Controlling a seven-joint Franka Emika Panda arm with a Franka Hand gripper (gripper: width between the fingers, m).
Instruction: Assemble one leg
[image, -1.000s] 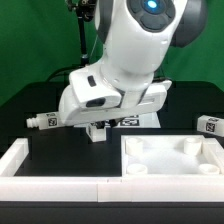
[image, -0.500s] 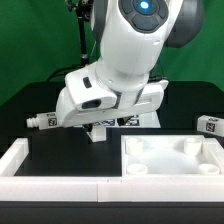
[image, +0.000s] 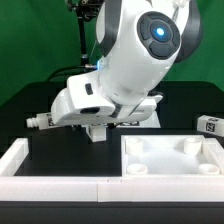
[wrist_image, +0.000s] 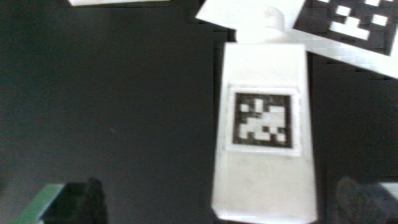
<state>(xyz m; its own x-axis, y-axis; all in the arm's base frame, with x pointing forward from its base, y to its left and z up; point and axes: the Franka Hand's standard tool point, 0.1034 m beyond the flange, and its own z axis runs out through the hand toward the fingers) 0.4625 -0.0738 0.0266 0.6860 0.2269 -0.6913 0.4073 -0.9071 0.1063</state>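
In the wrist view a white leg (wrist_image: 263, 130) with a black-and-white square tag lies lengthwise on the black table. It lies between my two dark fingertips (wrist_image: 71, 200), which stand wide apart on either side of its near end. My gripper (wrist_image: 217, 205) is open and holds nothing. In the exterior view my hand (image: 97, 128) is low over the table at the middle, and the arm hides the fingers. Another leg (image: 40, 120) lies at the exterior view's left and one more leg (image: 210, 126) at its right.
The large white tray-like panel (image: 170, 158) with round sockets lies at the front right of the exterior view. A white raised border (image: 20, 158) runs along the front left. The marker board (wrist_image: 347, 25) lies just beyond the leg's far end.
The upper arm and its joint housing have swung toward the exterior view's right. The hand has stayed low over the same spot. The legs and the panel have not moved.
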